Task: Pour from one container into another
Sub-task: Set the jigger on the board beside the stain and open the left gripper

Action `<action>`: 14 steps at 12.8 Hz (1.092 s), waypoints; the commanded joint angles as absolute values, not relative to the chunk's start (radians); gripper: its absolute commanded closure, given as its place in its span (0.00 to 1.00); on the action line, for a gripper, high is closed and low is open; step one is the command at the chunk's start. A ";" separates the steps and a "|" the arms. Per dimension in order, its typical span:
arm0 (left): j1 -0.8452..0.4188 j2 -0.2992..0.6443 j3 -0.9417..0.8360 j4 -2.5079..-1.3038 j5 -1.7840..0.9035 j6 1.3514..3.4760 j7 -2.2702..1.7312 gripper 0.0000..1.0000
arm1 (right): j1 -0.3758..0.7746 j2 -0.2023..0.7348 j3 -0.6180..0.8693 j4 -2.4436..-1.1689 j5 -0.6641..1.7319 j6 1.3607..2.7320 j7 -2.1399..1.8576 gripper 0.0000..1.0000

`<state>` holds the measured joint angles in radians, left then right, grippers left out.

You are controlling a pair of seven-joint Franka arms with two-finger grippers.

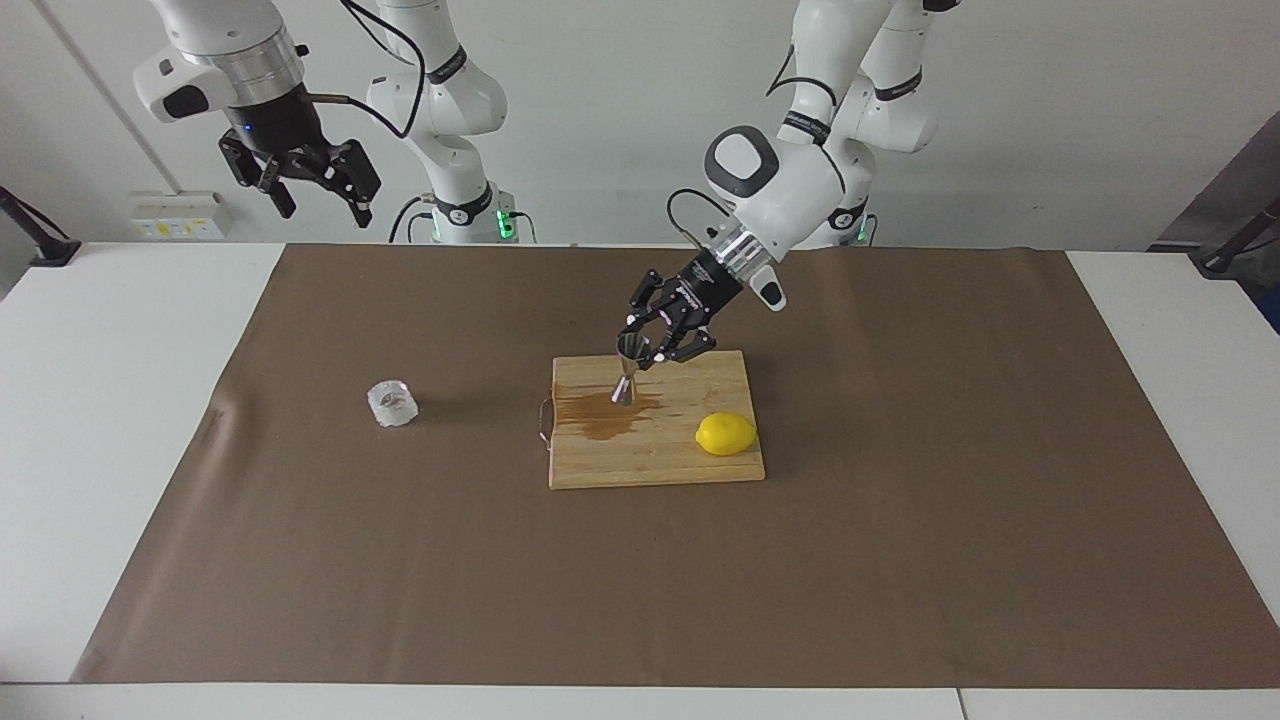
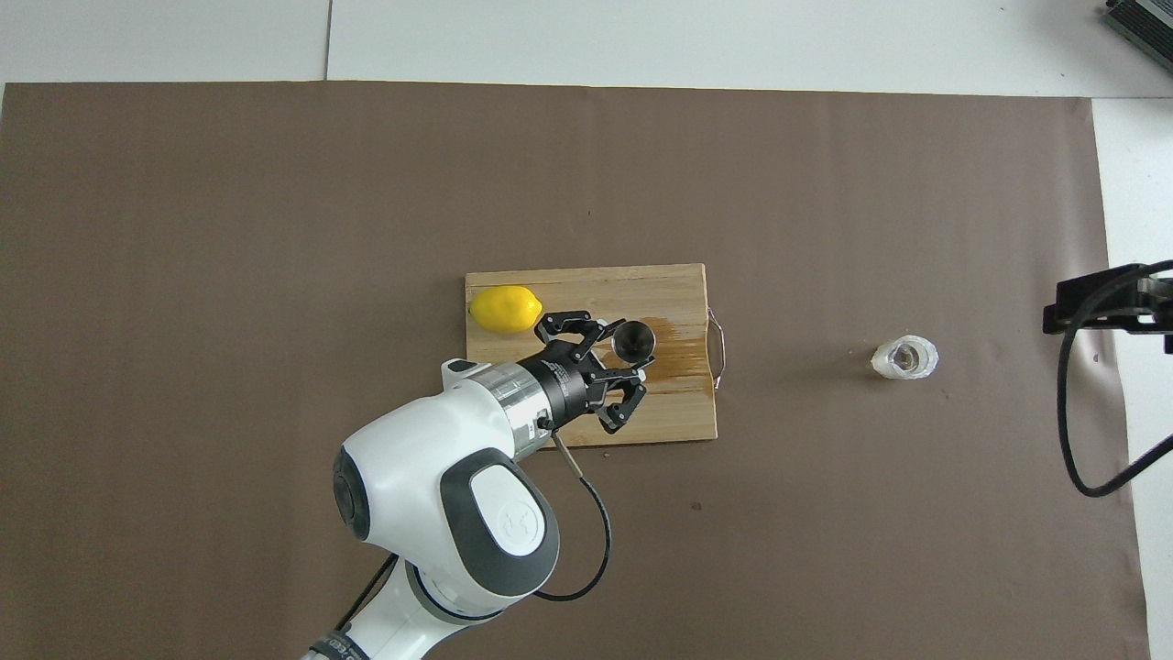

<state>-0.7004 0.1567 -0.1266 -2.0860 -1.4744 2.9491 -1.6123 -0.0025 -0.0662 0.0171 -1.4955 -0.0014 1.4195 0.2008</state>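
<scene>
In the facing view, you see the left end effector (image 1: 655, 345) well above the wooden board (image 1: 655, 455), its fingers gripping the upper cone of the steel jigger (image 1: 628, 372). The jigger is held in the air above a brown wet patch (image 1: 600, 412) on the board, with a lemon (image 1: 726, 434) on the same board, farther from the robots. The glass cup (image 1: 391, 403) sits on the brown mat (image 1: 900, 520) well apart, toward the right arm's end of the bench. The right end effector (image 1: 318, 190) hangs high with fingers apart, holding nothing.

In the overhead view, you see the jigger's (image 2: 633, 342) dark mouth between the left end effector's (image 2: 619, 359) fingers, and the cup (image 2: 904, 358) alone on the mat.
</scene>
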 commanded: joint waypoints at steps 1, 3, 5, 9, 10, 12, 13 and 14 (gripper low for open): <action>-0.719 0.178 -0.110 -2.077 -1.491 2.976 -1.608 1.00 | -0.015 -0.089 0.012 -1.519 0.025 1.420 0.175 0.00; -0.726 0.193 -0.113 -2.077 -1.494 3.006 -1.609 1.00 | -0.008 -0.092 0.012 -1.532 0.028 1.463 0.100 0.00; -0.747 0.201 -0.115 -2.082 -1.508 3.028 -1.611 0.77 | -0.008 -0.112 0.012 -1.590 0.028 1.526 0.090 0.00; -0.749 0.199 -0.115 -2.089 -1.508 3.030 -1.611 0.48 | -0.008 -0.132 0.012 -1.637 0.028 1.539 0.089 0.00; -0.749 0.199 -0.115 -2.089 -1.508 3.031 -1.611 0.48 | -0.008 -0.130 0.012 -1.637 0.028 1.539 0.087 0.00; -0.749 0.199 -0.115 -2.089 -1.508 3.031 -1.609 0.48 | -0.005 -0.127 0.012 -1.638 0.026 1.539 0.084 0.00; -0.749 0.199 -0.115 -2.089 -1.508 3.031 -1.609 0.40 | -0.005 -0.127 0.012 -1.638 0.026 1.540 0.086 0.00; -0.749 0.201 -0.115 -2.089 -1.508 3.031 -1.609 0.05 | -0.002 -0.127 0.012 -1.640 0.025 1.543 0.086 0.00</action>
